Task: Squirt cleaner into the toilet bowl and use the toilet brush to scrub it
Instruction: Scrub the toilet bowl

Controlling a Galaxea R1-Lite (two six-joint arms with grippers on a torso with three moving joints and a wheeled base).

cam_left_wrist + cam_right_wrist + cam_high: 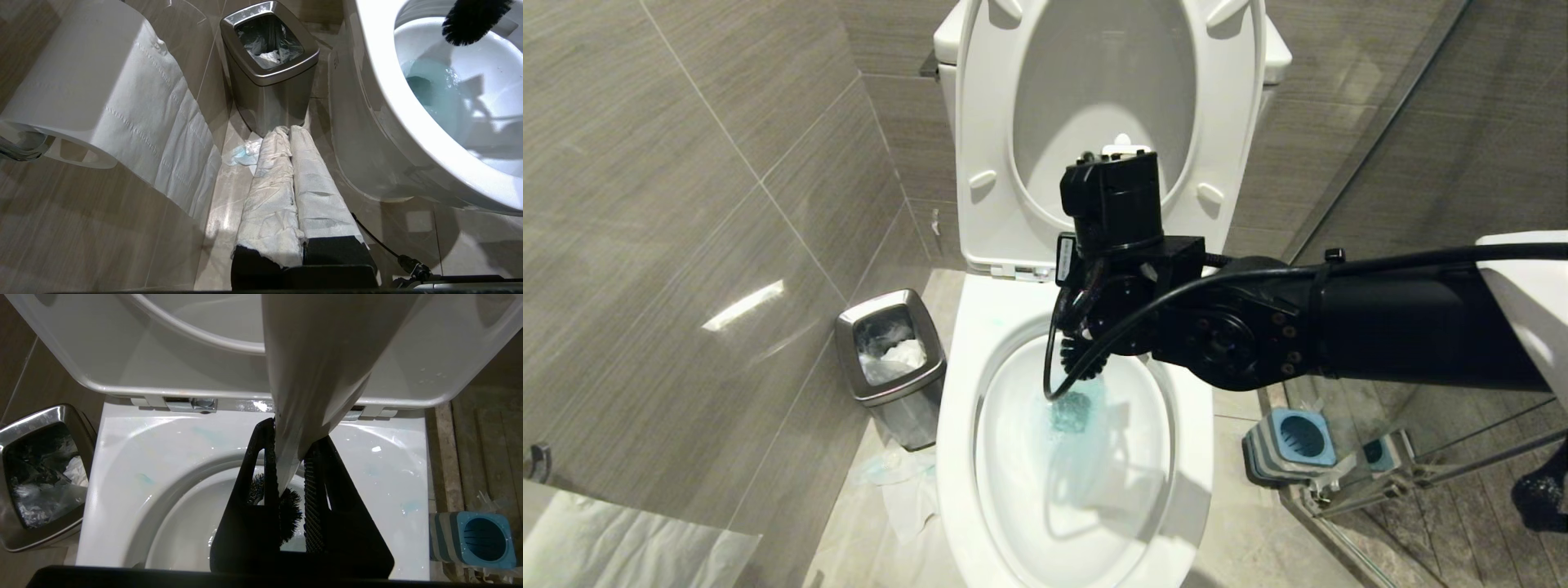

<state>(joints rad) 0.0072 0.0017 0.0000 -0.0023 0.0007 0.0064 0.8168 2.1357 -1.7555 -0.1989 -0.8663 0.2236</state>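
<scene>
The white toilet bowl [956,425] stands open with its seat and lid raised. Blue-green liquid tints its water [1078,408]; no cleaner bottle is in view. My right gripper [292,435] is shut on the white handle of the toilet brush [318,355] and hangs over the back of the basin. The black bristle head [1082,359] points down inside the bowl, just above the water, and also shows in the left wrist view [470,20]. My left gripper [289,132], its fingers wrapped in white paper and pressed together, is parked low beside the bowl's outer wall [380,94].
A steel waste bin [890,359] stands left of the toilet, with crumpled tissue [907,490] on the floor near it. The blue-topped brush holder [1294,441] sits right of the bowl by a glass shower door [1421,163]. A paper roll [94,81] hangs on the left wall.
</scene>
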